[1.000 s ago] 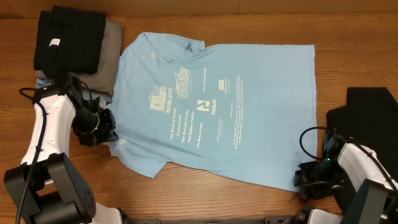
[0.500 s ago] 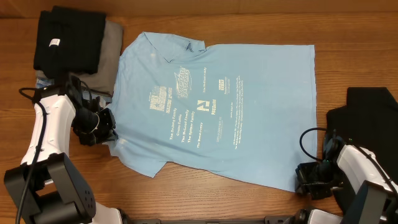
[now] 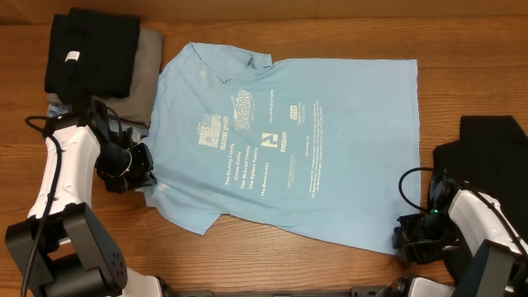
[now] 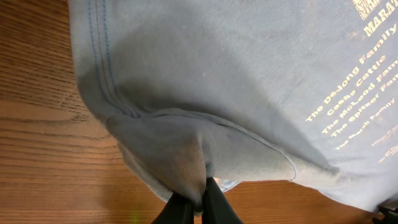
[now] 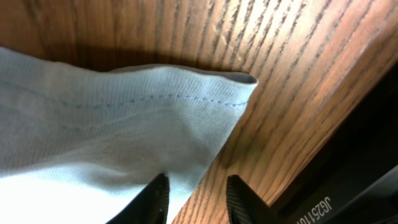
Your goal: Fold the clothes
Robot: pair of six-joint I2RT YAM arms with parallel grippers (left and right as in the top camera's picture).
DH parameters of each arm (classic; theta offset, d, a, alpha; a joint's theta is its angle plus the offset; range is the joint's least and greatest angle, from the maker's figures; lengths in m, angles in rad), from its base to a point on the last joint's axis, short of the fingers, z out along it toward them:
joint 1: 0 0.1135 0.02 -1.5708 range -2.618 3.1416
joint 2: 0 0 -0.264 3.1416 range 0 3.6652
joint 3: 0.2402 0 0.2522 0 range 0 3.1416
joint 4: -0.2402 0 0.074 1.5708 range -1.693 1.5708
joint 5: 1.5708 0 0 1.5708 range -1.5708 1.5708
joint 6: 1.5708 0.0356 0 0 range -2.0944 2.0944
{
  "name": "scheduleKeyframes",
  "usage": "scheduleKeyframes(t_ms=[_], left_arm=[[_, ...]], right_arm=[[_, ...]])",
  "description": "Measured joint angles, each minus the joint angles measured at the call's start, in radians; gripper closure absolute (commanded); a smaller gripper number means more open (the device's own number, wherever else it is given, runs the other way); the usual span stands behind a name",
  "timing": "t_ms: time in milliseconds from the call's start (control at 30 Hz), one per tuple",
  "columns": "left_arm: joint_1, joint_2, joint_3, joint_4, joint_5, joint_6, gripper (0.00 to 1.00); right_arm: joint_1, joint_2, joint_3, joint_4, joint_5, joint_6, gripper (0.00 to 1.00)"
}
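Our left gripper (image 4: 194, 199) pinches the sky-blue printed fabric T-shirt's (image 3: 330, 181) edge. Our right gripper (image 5: 196, 194) is spread around its hem corner by the wooden bench's (image 3: 462, 74) right edge and could close beside the cloth.

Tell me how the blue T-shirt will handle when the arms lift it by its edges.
Likely floppy: the blue T-shirt bunches and creases where the left gripper pinches it, so it should drape, not hold shape. Probably light, being thin cloth lying flat. Its corner could slip from the right gripper, whose jaws stand apart at the hem.
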Motion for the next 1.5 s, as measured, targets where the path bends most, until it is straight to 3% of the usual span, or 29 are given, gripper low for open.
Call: scheduleKeyframes(t_ms=[300,500,633,1033,1067,1133,1267,1500], left_arm=[[0.0,0.0,0.0,0.0,0.0,0.0,0.92],[0.0,0.0,0.0,0.0,0.0,0.0,0.92],[0.0,0.0,0.0,0.0,0.0,0.0,0.92],[0.0,0.0,0.0,0.0,0.0,0.0,0.92],[0.0,0.0,0.0,0.0,0.0,0.0,0.92],[0.0,0.0,0.0,0.0,0.0,0.0,0.92],[0.0,0.0,0.0,0.0,0.0,0.0,0.92],[0.0,0.0,0.001,0.0,0.0,0.0,0.92]], right_arm=[[0.0,-0.008,-0.025,0.028,-0.012,0.015,0.62],[-0.001,-0.023,-0.036,0.05,-0.034,0.031,0.88],[-0.001,-0.022,-0.041,0.054,-0.052,0.032,0.96],[-0.001,-0.011,-0.036,0.04,-0.052,0.005,0.96],[-0.001,-0.009,-0.035,0.038,-0.05,0.001,0.91],[-0.001,-0.007,-0.033,0.033,-0.046,-0.002,0.69],[-0.001,-0.007,-0.031,0.009,-0.044,-0.018,0.52],[-0.001,-0.015,-0.044,0.027,-0.056,-0.002,0.55]])
